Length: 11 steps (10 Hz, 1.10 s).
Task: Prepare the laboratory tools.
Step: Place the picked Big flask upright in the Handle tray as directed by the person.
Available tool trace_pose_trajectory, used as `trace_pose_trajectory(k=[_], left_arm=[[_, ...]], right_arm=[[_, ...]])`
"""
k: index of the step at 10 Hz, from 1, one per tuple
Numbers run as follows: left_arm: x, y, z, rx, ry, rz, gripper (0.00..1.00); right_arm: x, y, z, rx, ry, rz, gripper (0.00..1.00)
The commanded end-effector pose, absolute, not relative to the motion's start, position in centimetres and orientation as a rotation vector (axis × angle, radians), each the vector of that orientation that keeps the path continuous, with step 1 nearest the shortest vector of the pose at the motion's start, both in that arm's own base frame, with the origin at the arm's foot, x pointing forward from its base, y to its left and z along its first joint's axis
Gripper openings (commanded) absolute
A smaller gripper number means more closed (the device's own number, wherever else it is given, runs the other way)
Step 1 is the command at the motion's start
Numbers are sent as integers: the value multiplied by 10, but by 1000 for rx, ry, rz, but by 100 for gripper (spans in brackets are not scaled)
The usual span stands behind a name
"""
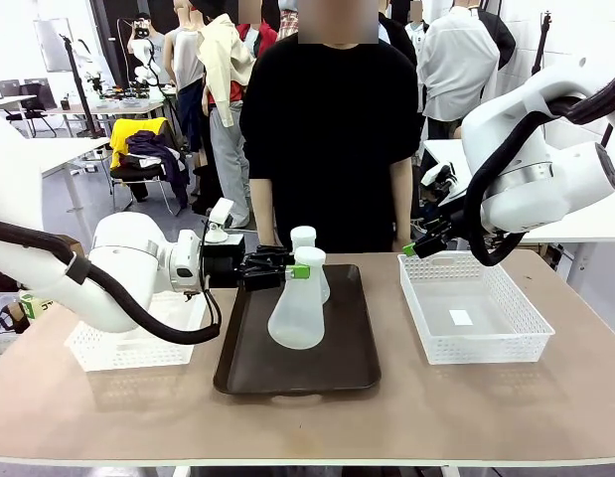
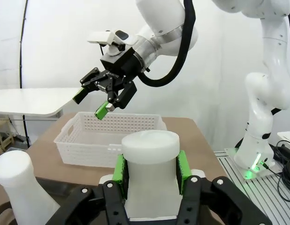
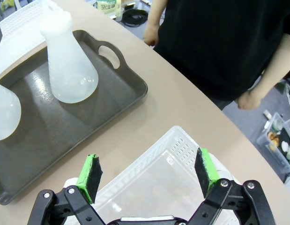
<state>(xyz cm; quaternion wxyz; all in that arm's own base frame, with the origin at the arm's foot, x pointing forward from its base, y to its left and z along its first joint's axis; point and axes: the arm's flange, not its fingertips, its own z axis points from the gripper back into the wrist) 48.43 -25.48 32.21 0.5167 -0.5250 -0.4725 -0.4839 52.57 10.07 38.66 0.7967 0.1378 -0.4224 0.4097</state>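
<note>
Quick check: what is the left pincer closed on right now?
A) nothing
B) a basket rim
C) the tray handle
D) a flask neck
D: the left pincer has its green pads clamped on both sides of the flask neck, over the tray.

- Looks like a robotics lab or test room in an open workspace.
- Two white arms [image 1: 118, 268] mounted at a shared table [image 1: 466, 397].
- White desks [image 1: 49, 154] and an office chair [image 1: 143, 159] piled with clothes behind.
- Cables on a metal floor plate [image 2: 271, 187] beside one arm's base.
</note>
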Motion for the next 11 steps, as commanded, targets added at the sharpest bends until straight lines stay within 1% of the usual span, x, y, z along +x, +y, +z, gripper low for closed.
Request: trace_pose_trajectory(k=[1,3,6,8,11], left_arm=[[488,-256,317,-1271,-1161,-1166,0],[488,-259,311,-1281,-1151,-1171,0],[492,-263,302,-1300,-1183,-1189,0],[492,-265,300,-1335,-1249,-1198,0],[494,-267,289,-1319,-1276,-1169,0]], right_arm=[[528,101,387,291,-905,887,100],[528,101,387,291,-905,887,100],[528,101,387,291,-905,887,100],[528,101,387,291,-905,887,100],[528,101,387,291,-905,887,100]])
